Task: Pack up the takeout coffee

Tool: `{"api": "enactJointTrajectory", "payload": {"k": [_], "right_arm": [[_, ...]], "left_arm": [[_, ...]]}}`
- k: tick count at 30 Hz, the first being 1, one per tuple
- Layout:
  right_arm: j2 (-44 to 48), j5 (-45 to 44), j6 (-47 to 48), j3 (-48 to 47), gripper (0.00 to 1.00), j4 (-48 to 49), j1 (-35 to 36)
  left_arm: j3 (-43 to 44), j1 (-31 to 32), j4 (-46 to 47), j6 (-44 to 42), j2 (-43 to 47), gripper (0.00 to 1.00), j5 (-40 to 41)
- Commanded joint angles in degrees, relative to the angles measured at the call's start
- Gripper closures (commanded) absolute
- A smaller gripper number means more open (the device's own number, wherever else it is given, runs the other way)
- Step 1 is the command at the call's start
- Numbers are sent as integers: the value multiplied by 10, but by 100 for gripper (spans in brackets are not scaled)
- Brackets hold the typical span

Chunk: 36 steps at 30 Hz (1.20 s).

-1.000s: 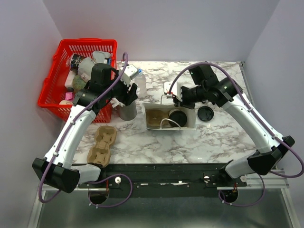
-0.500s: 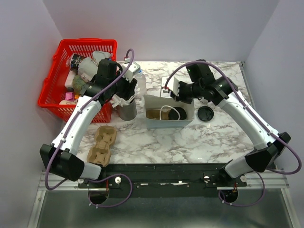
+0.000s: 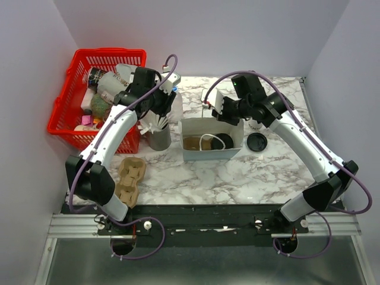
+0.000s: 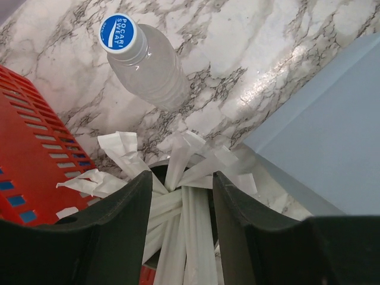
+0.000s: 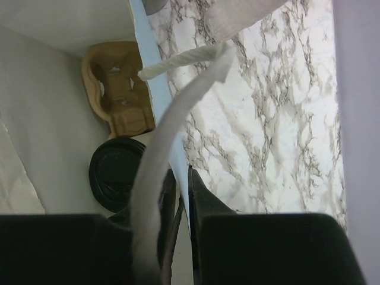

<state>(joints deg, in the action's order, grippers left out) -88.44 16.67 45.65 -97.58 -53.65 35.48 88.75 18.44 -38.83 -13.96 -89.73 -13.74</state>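
Right jaws nearly closed, pinching bag [image 5: 53, 130] wall at rim. Inside bag just past them: lidded coffee [image 5: 116, 175], next to carrier [image 5: 119, 98]. Second coffee [image 3: 256, 142] on tabletop [image 3: 237, 178], outside bag, right of those jaws. Left jaws wide, straddling straws [image 4: 178, 157] in grey cup [image 3: 159, 140]. Bottle [image 4: 145, 62] beyond them, basket [image 4: 29, 142] to left.
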Motion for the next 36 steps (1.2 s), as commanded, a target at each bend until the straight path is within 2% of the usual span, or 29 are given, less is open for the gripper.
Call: {"api": "enactJointTrajectory", "payload": {"k": [1, 5, 8, 11, 13, 15, 18, 28, 29, 30, 32, 33, 34, 36], "right_arm": [[-5, -10, -11, -23, 78, 7, -2], [-9, -9, -11, -25, 78, 6, -3], [-11, -8, -12, -28, 78, 6, -2], [-15, -9, -12, -33, 78, 6, -3], [-17, -9, -13, -35, 78, 7, -3], [-17, -10, -13, -34, 78, 9, -4], [-19, -12, -13, -32, 78, 10, -4], [-30, -15, -23, -45, 77, 10, -11], [-30, -18, -25, -47, 73, 10, -14], [-30, -20, -24, -49, 60, 12, -15], [-31, -29, -34, -49, 31, 19, -15], [-35, -30, -38, -53, 8, 19, -15], [-43, -30, -46, -67, 1, 17, -16], [-52, -27, -57, -87, 0, 7, -18]], "left_arm": [[27, -2, 9, -3, -28, 48, 19], [27, -3, 24, -2, -39, 53, 13], [39, -3, 19, -2, -49, 62, 6], [50, -3, 10, -4, -49, 73, 5], [59, -4, 4, -12, -45, 86, -2], [63, -6, -4, -19, -38, 95, -8], [67, -12, -12, -22, -30, 100, -17], [77, -17, -15, -18, -6, 100, -48], [84, -16, -15, -15, -3, 100, -51], [92, -16, -15, -15, 5, 100, -54], [115, -16, -10, -17, 17, 100, -53], [121, -16, -9, -19, 27, 100, -52], [136, -16, -9, -20, 32, 100, -53], [153, -16, -14, -19, 43, 100, -54]]}}
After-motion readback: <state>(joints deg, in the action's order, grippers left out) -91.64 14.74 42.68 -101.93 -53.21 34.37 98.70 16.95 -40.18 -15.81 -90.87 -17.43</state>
